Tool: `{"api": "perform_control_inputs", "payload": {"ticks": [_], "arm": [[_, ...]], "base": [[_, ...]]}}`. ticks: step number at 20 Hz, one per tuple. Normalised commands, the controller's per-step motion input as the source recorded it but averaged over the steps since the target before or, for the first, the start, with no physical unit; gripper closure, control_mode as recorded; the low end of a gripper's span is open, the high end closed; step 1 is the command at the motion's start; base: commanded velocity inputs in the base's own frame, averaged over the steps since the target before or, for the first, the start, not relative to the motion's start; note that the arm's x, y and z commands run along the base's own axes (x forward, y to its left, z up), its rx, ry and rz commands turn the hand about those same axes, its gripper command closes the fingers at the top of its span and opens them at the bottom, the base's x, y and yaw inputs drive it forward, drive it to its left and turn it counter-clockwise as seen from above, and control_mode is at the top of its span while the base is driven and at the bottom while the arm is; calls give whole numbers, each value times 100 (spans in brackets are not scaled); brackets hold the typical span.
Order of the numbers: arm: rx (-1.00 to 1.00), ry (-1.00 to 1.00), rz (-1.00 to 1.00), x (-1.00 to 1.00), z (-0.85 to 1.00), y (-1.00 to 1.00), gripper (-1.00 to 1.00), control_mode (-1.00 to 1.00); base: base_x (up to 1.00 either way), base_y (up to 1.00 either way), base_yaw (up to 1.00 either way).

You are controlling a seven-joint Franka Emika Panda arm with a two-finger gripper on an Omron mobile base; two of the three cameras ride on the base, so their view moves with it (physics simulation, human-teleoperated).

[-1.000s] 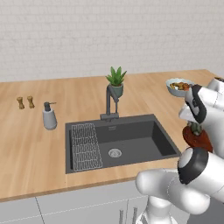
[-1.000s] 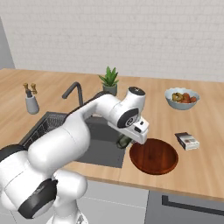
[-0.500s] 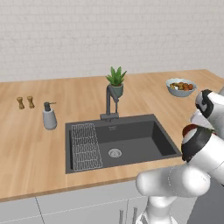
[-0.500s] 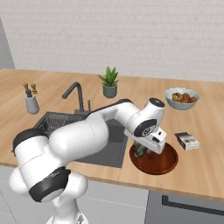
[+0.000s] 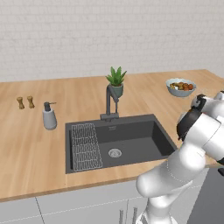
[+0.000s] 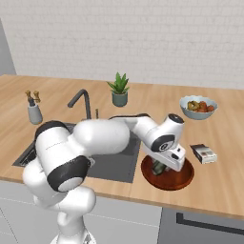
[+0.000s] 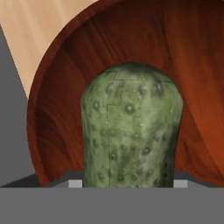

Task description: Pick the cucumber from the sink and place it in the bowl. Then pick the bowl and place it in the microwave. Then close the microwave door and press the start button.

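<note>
My jaws grasp the cucumber [image 7: 131, 131] low inside the wooden bowl [image 6: 181, 178] on the bench [image 6: 224, 181] beside the sink [image 5: 131, 140].

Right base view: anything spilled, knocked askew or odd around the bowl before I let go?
Nothing stands out. The gripper holds the cucumber low inside the bowl, which sits flat on the counter right of the sink. The small box and fruit bowl look undisturbed.

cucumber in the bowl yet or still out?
Over the bowl, within its rim; the cucumber sits at the gripper. Released or resting: cannot tell.
</note>
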Motion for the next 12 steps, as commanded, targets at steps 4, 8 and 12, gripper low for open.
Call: {"api": "perform_control_inputs", "payload": {"ticks": [4,8,12], "arm": [[0,1,0,13,-37,-31,100,-100],[0,4,0,34,-25,-23,100,-100],[0,1,0,33,-34,-4,-100,-100]], "base": [[0,0,0],[0,0,0],[0,0,0]]}}
